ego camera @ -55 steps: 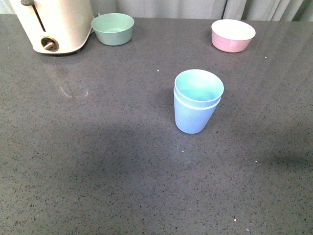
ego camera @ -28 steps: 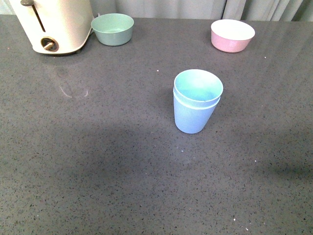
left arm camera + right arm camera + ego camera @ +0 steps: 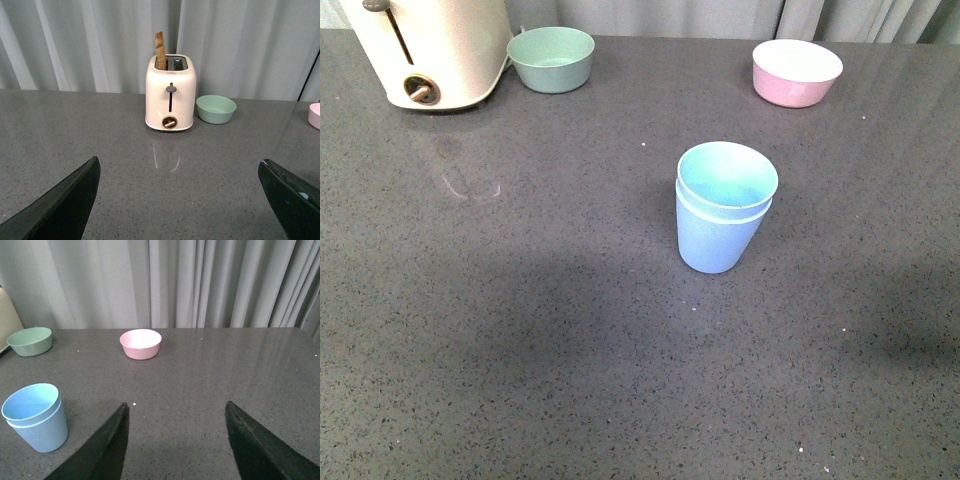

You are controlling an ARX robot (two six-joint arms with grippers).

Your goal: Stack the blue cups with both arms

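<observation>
The two blue cups [image 3: 722, 207] stand upright in the middle of the grey table, one nested inside the other, its rim a little above the outer rim. The right wrist view shows the same stack [image 3: 36, 416] off to one side of my right gripper [image 3: 176, 407], which is open, with only bare table between its fingers. My left gripper [image 3: 179, 165] is open too, its black fingers [image 3: 65, 202] wide apart over bare table facing the toaster. Neither arm shows in the front view.
A cream toaster [image 3: 430, 50] with a slice of bread in it [image 3: 160, 50] stands at the back left. Beside it sits a mint-green bowl [image 3: 551, 58]. A pink bowl [image 3: 796, 72] sits at the back right. Grey curtains [image 3: 165, 282] hang behind the table.
</observation>
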